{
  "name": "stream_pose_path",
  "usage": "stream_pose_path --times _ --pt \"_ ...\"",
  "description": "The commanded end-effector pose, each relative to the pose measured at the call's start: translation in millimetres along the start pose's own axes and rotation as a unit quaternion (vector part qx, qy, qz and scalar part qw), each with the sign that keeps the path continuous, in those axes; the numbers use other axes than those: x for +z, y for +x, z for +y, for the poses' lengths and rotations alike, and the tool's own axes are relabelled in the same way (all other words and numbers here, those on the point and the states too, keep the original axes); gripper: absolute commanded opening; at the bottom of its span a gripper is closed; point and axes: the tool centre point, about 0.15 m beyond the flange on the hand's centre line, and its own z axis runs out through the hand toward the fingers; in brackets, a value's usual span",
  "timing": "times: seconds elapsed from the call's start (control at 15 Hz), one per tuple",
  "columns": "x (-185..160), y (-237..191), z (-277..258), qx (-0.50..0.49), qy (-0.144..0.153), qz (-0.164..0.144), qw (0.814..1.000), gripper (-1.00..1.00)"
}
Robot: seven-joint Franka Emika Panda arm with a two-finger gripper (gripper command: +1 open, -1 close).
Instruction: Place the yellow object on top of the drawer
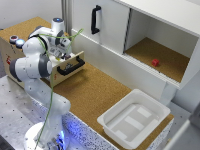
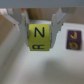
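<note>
The yellow object [image 2: 40, 40] is a cube with dark letters N and R on its faces. In the wrist view it fills the gap between the fingers [image 2: 23, 26], and my gripper [image 2: 40, 31] is shut on it above a pale surface. In the exterior view my gripper [image 1: 62, 50] hangs over the drawer [image 1: 64, 64], a beige box with a black bar handle [image 1: 70, 67] whose front is pulled out. The arm partly hides the cube in that view.
A purple block [image 2: 73, 40] marked J lies close beside the cube. Small round items [image 1: 15, 39] sit on the drawer's top. A white door [image 1: 100, 22], an open cabinet with a red block [image 1: 155, 62] and a white tub [image 1: 134, 117] stand toward the exterior view's right.
</note>
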Motion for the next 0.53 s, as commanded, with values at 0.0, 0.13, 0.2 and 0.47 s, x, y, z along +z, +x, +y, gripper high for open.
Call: stream_pose_path --times 0.0,0.13,0.2,0.47 --pt "-43 52 -60 -0.141 -0.049 -0.026 0.988 -1.00" --pt "-45 67 -88 -0.236 -0.057 -0.068 0.968 -1.00" --pt "-41 71 -102 -0.281 -0.062 -0.089 0.954 -1.00" --pt "-31 75 -143 -0.457 -0.054 -0.143 0.877 -1.00"
